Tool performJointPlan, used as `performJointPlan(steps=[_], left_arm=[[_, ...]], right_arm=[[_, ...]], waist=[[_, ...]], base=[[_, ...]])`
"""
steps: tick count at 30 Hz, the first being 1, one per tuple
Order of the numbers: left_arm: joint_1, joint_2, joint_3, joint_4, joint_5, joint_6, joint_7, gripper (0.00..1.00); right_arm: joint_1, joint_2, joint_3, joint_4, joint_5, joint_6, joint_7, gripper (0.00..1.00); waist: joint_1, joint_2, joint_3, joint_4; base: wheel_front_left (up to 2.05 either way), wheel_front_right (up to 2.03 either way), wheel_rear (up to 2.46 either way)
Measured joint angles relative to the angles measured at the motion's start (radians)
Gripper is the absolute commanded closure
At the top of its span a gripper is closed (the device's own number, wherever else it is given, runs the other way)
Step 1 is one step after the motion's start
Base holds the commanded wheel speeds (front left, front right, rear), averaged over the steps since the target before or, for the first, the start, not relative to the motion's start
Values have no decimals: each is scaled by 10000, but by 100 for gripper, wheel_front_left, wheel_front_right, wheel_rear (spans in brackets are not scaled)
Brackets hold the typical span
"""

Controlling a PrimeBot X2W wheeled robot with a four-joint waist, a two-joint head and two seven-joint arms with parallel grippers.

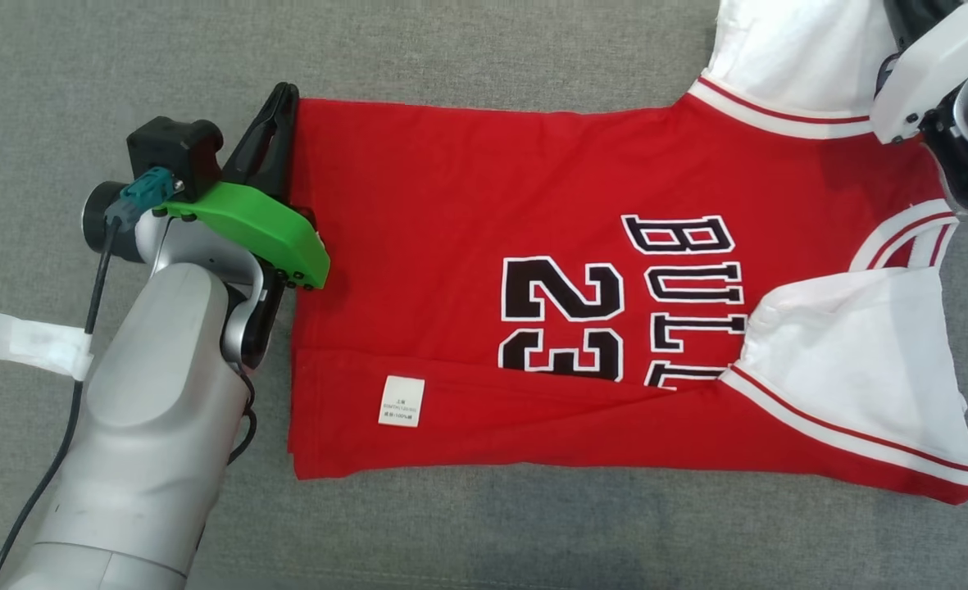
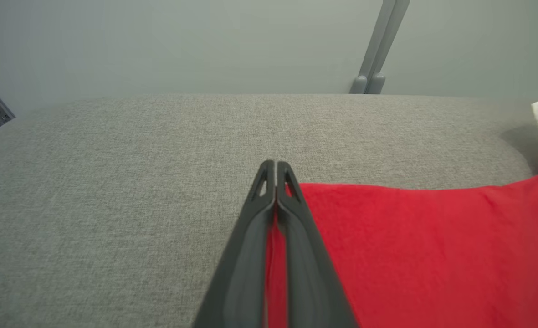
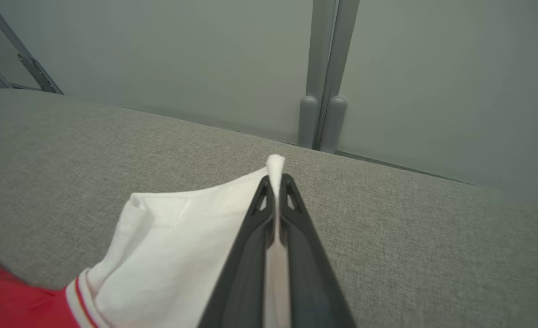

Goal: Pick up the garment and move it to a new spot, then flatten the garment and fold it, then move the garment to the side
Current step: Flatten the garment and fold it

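A red basketball jersey (image 1: 484,197) with white sleeves, "23" and "BULLS" lettering lies spread sideways on the grey cloth surface (image 1: 484,49). Its near long edge is folded up over the body, showing a white label (image 1: 402,401). My left gripper (image 1: 284,93) lies along the jersey's hem at the left; in the left wrist view the gripper (image 2: 275,165) is shut with red cloth (image 2: 432,255) pinched between its fingers. My right gripper (image 3: 275,180) is shut on the far white sleeve (image 3: 177,246); in the head view its pale wrist (image 1: 934,74) sits over that sleeve (image 1: 787,49).
The grey padded surface (image 2: 114,182) extends around the jersey, with open room to its left and near side. Beyond its far edge stand a grey wall and a vertical double post (image 3: 325,73). A white strap (image 1: 16,340) and black cable hang off my left forearm.
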Motion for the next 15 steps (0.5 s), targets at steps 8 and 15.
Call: performJointPlan(steps=[8, 15], left_arm=[[494, 230, -105, -63, 13, -153, -86, 100], [1364, 696, -194, -430, 13, -282, -109, 100]], right_arm=[[989, 424, 8, -79, 439, 88, -1012, 100], [1976, 593, 167, -320, 665, 90, -1340, 100]], waist=[[0, 0, -759, -314], [0, 0, -1437, -554]], base=[[0, 0, 0], [0, 0, 0]])
